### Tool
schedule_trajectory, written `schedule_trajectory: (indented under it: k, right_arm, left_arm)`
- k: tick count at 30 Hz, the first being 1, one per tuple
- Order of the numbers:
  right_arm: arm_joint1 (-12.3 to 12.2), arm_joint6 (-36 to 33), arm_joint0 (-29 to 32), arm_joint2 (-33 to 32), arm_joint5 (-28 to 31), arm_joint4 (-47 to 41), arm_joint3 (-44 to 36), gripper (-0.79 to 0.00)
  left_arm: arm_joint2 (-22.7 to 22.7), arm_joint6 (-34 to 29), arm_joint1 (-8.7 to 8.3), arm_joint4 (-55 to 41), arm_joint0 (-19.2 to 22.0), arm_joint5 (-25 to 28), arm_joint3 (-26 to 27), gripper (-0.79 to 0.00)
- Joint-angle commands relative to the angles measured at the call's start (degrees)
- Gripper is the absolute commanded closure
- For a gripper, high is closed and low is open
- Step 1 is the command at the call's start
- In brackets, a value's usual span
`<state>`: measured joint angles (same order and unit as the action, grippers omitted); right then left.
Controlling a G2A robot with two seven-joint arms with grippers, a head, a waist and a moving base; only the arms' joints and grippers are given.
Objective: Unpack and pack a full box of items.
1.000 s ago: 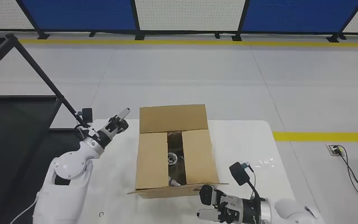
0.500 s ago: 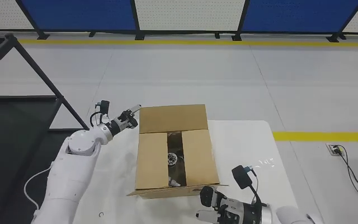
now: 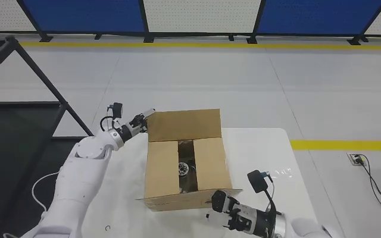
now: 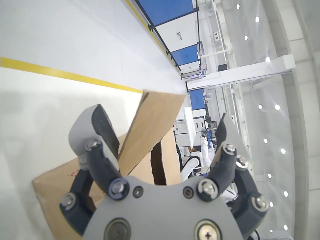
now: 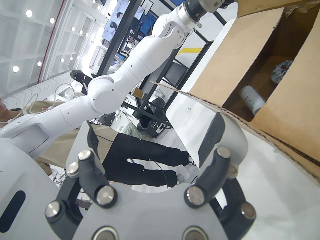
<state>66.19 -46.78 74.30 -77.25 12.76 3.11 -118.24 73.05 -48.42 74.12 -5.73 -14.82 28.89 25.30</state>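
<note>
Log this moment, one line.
brown cardboard box partly open, items inside | left claw open at far flap | right claw open at near flap

L claw [image 3: 144, 114] swung in to box [image 3: 162, 172] far-left corner; R claw [image 3: 215, 209] crept toward its near edge.

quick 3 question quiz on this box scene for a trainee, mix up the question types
1. True or false: the left gripper is shut.
2. The two top flaps of the cardboard box are: A taped shut, B parted with a gap down the middle, C torn off.
3. Which side of the box is the right gripper at, near or far from the robot?
Key: 1 false, 2 B, 3 near.
</note>
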Motion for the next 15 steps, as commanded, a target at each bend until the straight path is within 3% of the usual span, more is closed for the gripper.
schedule_trajectory:
  k: [1, 8, 15]
  right_arm:
    - [0.09, 1.04, -0.93, 0.57, -0.77, -0.12, 0.19, -0.785]
    - [0.57, 5.72, -6.05, 3.77, -5.51, 3.75, 3.17, -0.785]
    - [1.37, 10.28, -10.77, 8.04, -8.24, 6.53, 8.24, -0.785]
  left_arm:
    - [0.46, -1.26, -0.37, -0.38, -0.20, 1.64, 0.32, -0.785]
    - [2.64, -7.07, -1.95, -3.24, -2.43, 5.44, 4.60, -0.785]
    - [4.26, -11.28, -3.09, -6.86, -5.92, 4.69, 11.84, -0.785]
